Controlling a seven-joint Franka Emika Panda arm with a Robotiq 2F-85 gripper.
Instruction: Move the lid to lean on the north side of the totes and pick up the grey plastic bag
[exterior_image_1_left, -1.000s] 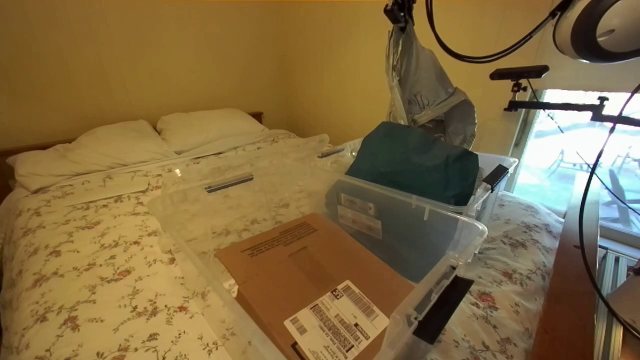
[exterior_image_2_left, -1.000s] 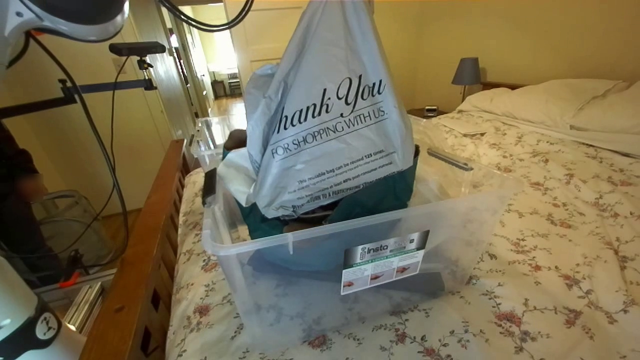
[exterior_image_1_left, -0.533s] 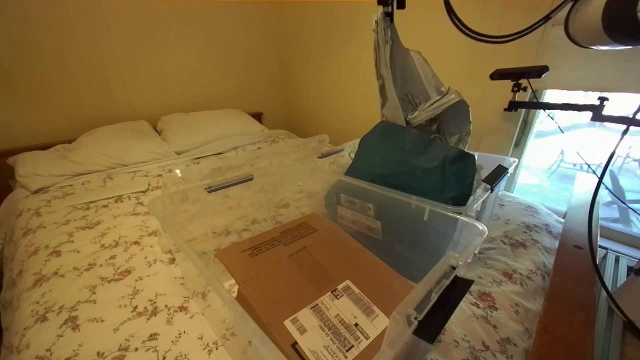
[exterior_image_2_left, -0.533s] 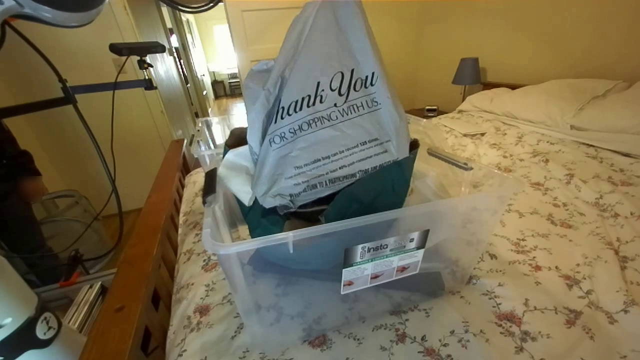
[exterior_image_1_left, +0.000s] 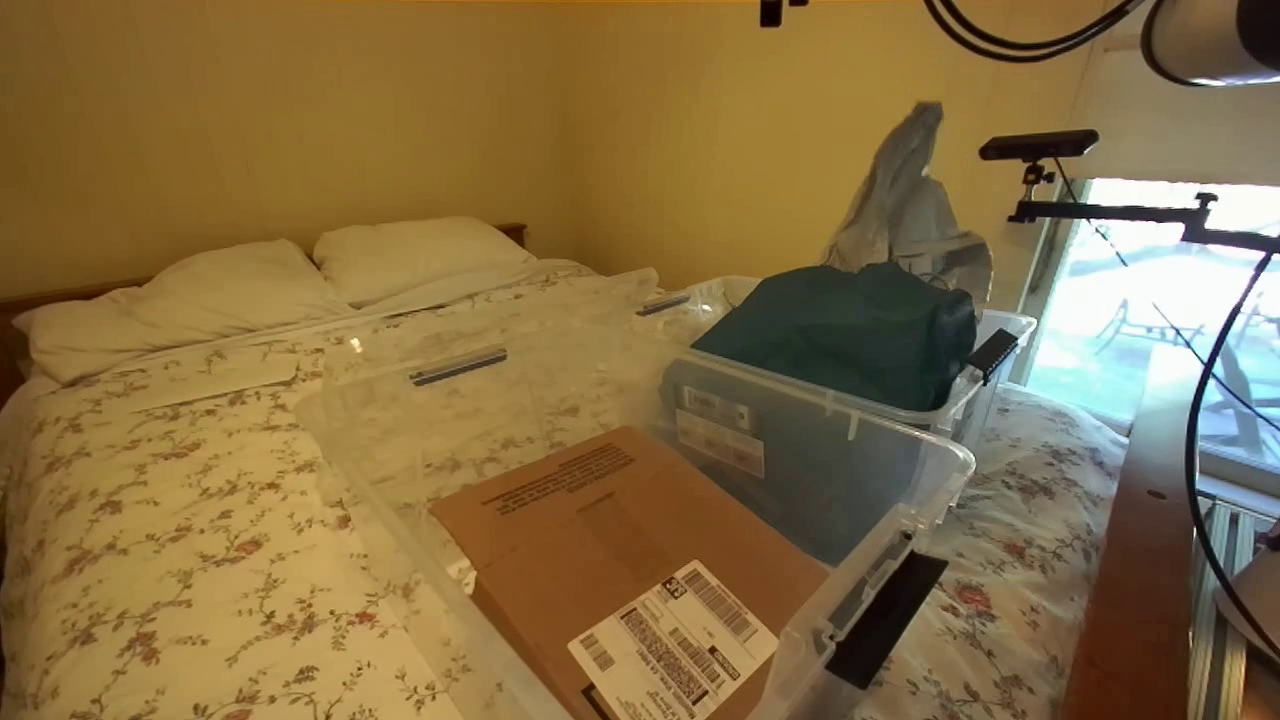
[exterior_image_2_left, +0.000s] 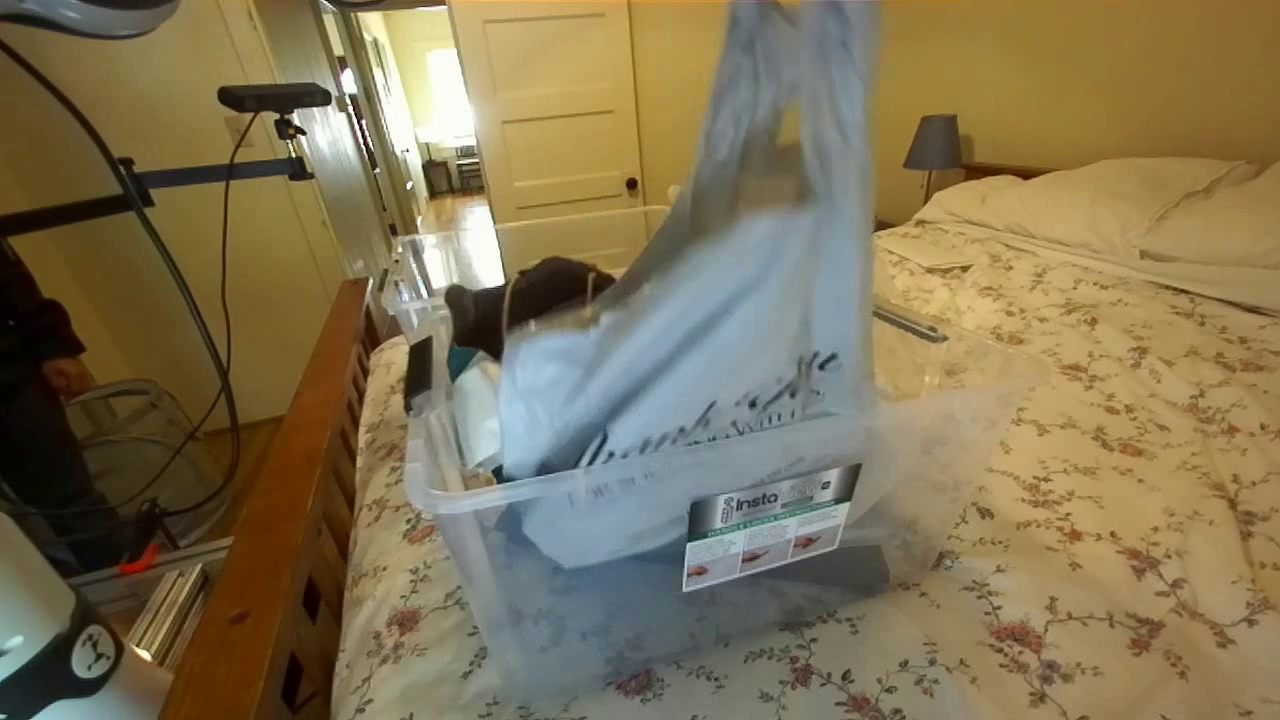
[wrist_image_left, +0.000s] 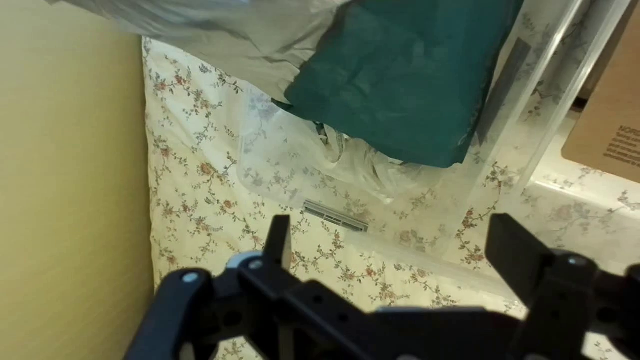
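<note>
My gripper (wrist_image_left: 387, 235) stands wide open with nothing between its fingers; in an exterior view only its dark tips (exterior_image_1_left: 783, 8) show at the top edge. The grey plastic bag (exterior_image_2_left: 690, 370), blurred, is partly inside the clear tote (exterior_image_2_left: 620, 620), its handles reaching up past the frame's top. Elsewhere the same bag (exterior_image_1_left: 895, 220) stands apart from my gripper, behind a green bag (exterior_image_1_left: 850, 335). In the wrist view the grey bag (wrist_image_left: 240, 40) lies at the top, away from my fingers. A second clear tote (exterior_image_1_left: 380, 520) sits alongside. I cannot make out the lid.
A cardboard box (exterior_image_1_left: 640, 560) with a white label fills much of the second tote. Dark brown items (exterior_image_2_left: 540, 290) show beyond the grey bag. A wooden bed rail (exterior_image_2_left: 280, 520) runs along the bed, a mounted camera (exterior_image_1_left: 1038, 146) stands near the window, and a wall (wrist_image_left: 70, 175) rises close by.
My gripper has opened and let go of the grey bag, rising slightly. The bag has swung away from it and dropped lower into the tote, and the green bag has shifted slightly.
</note>
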